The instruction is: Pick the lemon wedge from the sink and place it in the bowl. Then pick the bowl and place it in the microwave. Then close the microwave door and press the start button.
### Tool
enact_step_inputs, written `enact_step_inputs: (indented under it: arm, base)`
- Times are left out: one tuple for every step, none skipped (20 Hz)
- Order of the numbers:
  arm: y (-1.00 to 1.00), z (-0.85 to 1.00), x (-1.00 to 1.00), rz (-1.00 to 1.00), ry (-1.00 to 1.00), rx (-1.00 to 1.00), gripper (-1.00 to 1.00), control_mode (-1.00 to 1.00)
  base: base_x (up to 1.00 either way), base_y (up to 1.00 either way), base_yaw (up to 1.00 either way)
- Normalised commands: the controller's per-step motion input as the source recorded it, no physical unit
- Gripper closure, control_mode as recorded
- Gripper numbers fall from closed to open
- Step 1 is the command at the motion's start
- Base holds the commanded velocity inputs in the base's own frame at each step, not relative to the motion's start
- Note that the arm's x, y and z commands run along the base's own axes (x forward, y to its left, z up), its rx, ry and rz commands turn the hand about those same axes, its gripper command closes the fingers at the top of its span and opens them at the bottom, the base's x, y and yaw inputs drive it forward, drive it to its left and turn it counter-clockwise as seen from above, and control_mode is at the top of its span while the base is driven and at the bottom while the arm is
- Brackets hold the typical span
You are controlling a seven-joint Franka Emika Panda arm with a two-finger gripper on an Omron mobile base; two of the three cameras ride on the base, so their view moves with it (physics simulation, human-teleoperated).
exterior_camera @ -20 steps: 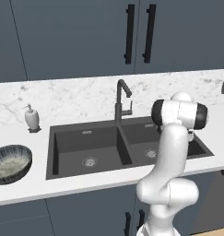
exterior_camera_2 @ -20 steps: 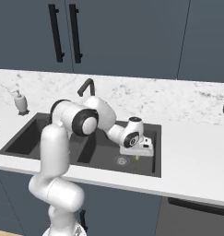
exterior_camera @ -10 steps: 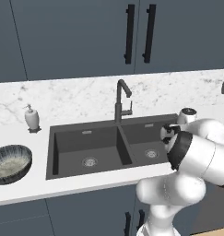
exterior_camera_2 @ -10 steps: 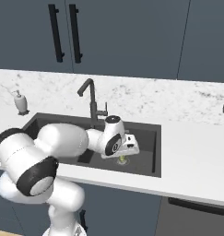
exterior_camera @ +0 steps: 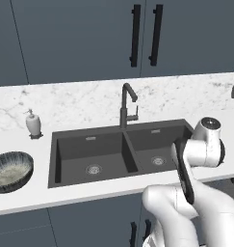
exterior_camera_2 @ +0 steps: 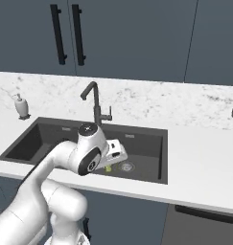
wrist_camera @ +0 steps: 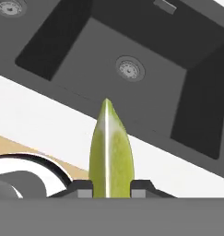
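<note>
Lemon wedge (wrist_camera: 110, 152) stands yellow-green and upright, pinched at its base between the two dark fingers (wrist_camera: 84, 189), with the right basin's drain in the hand view beyond it. From largest to smallest: the white marble surface (exterior_camera: 80, 103) runs under dark blue cabinets (exterior_camera: 80, 38); the dark grey double-basin sink (exterior_camera: 121, 152) is sunk into it, the gooseneck faucet (exterior_camera: 127, 103) behind its divider. The bowl (exterior_camera: 10, 170) sits on the surface left of the sink, apart from it. A white soap dispenser (exterior_camera: 33, 123) stands behind the bowl. In the right base view the wedge (exterior_camera_2: 108, 168) shows just below the hand, over the right basin.
</note>
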Motion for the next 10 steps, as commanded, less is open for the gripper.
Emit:
enact_step_inputs:
  arm:
    - [0.37,1.0,-0.55,0.09,0.0,0.0,1.0,-1.0]
    - [0.36,1.0,-0.56,0.08,0.0,0.0,1.0,-1.0]
    - [0.36,1.0,-0.54,0.08,0.0,0.0,1.0,-1.0]
    - [0.46,1.0,-0.5,0.08,0.0,0.0,1.0,-1.0]
    - [0.54,1.0,-0.49,0.08,0.0,0.0,1.0,-1.0]
    - [0.57,1.0,-0.5,0.09,0.0,0.0,1.0,-1.0]
    - [0.67,1.0,-0.52,0.11,0.0,0.0,1.0,-1.0]
    - [0.82,1.0,-0.59,0.11,0.03,0.0,1.0,-1.0]
    - [0.89,1.0,-0.54,0.12,0.04,0.0,1.0,-1.0]
    - [1.0,1.0,-0.48,0.14,0.04,0.0,1.0,-1.0]
  base:
    - [0.0,0.0,0.0]
    - [0.0,0.0,0.0]
    - [0.0,0.0,0.0]
    - [0.0,0.0,0.0]
    - [0.0,0.0,0.0]
    - [0.0,0.0,0.0]
    - [0.0,0.0,0.0]
    - [0.0,0.0,0.0]
    - [0.0,0.0,0.0]
    - [0.0,0.0,0.0]
